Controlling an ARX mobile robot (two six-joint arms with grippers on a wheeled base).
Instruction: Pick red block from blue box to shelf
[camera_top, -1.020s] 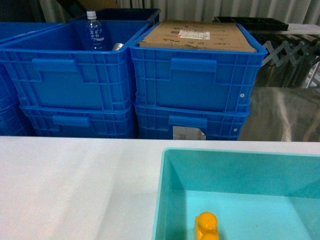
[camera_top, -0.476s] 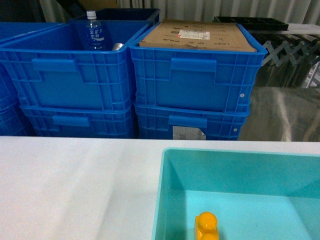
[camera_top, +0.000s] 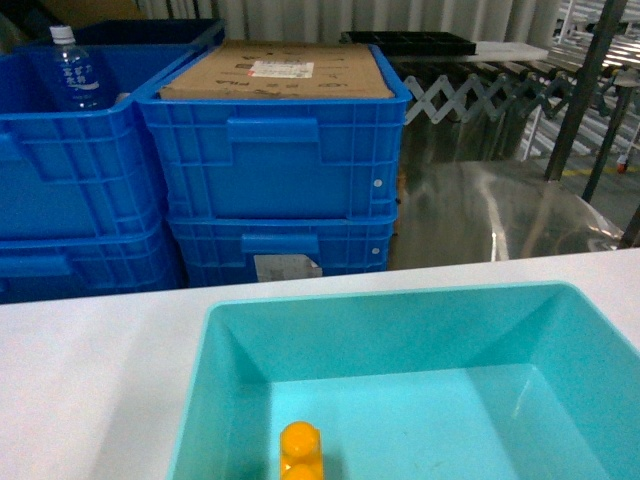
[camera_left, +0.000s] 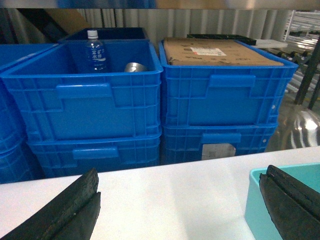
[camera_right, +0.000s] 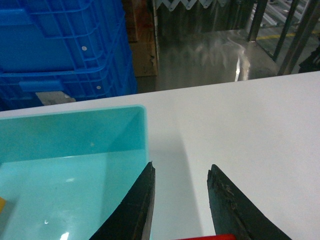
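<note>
Since a second ago the head view has swung to the right: the stacked dark blue ribbed crates (camera_top: 270, 180) now sit left of centre, more of the turquoise blue box (camera_top: 230, 350) shows, and a silvery extending conveyor (camera_top: 470, 95) with dark posts has come into sight at upper right. A flattened cardboard sheet (camera_top: 280, 72) lies across the top crate and bears a white printed label whose writing is too small to read; the crate under it carries a pale sticker (camera_top: 287, 267), also unreadable. A clear bottle with a white cap (camera_left: 95, 50) stands in the left crate next to a metal can (camera_left: 135, 66), and its label has white characters that cannot be made out. The blue box rests on the white tabletop (camera_top: 90, 370) with an orange-yellow studded block (camera_top: 300, 450) on its floor near the front. The left gripper (camera_left: 180, 210) has its black fingers spread wide above the tabletop, nothing between them, its right finger in front of the box's far left corner. The right gripper (camera_right: 181, 200) hangs with its fingers moderately apart beside the box's corner; a sliver of the red block (camera_right: 207, 237) shows at the bottom edge by the base of the fingers, but whether they grip it cannot be told. The shelf itself cannot be picked out for certain.
</note>
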